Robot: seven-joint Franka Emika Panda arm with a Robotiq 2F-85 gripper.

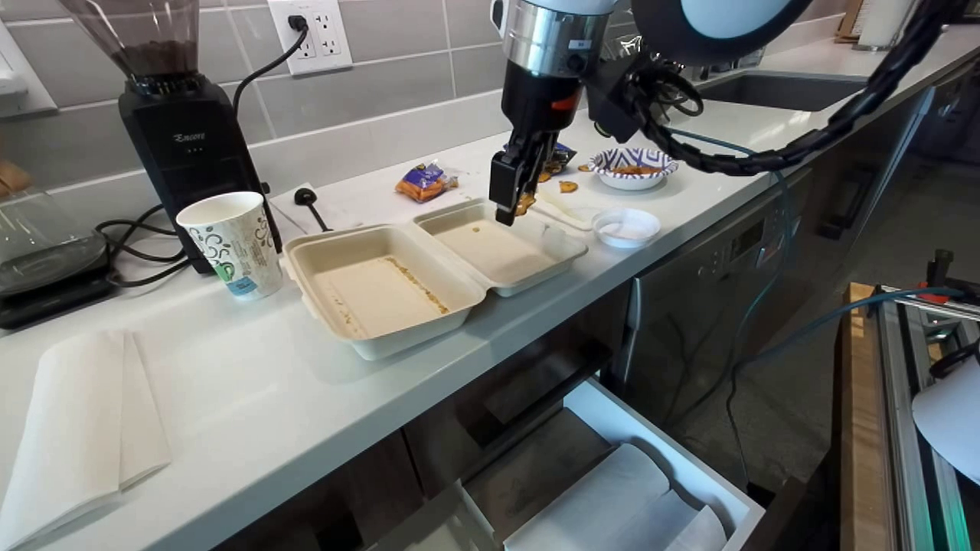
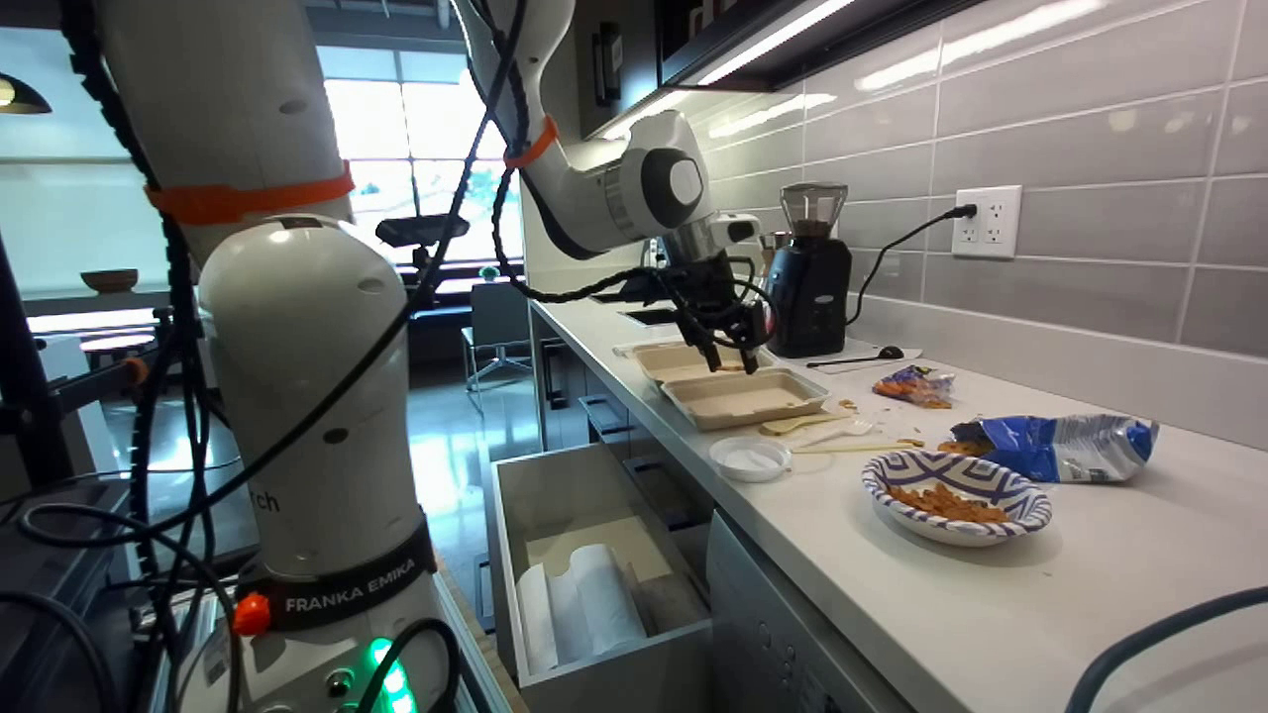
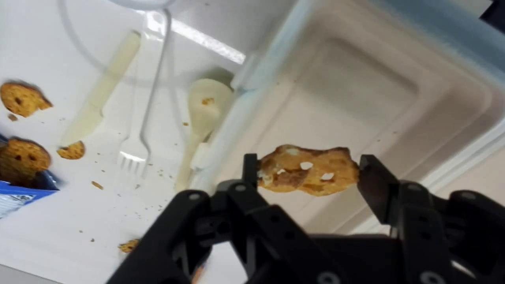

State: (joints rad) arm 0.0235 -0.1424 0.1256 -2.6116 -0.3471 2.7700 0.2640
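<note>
- Wrist view is showing the tool holding a brown snack piece, pinching it at both ends.
- The tool is standing part way apart, because the snack piece is filling the gap.
- The snack piece is hanging over one half of the unfolded food box, which is sitting on the counter.
- Holding it up over the food box is looking like the step in hand.
- My guess: the next move is letting the snack piece go, as it is hanging over the food box.
</note>
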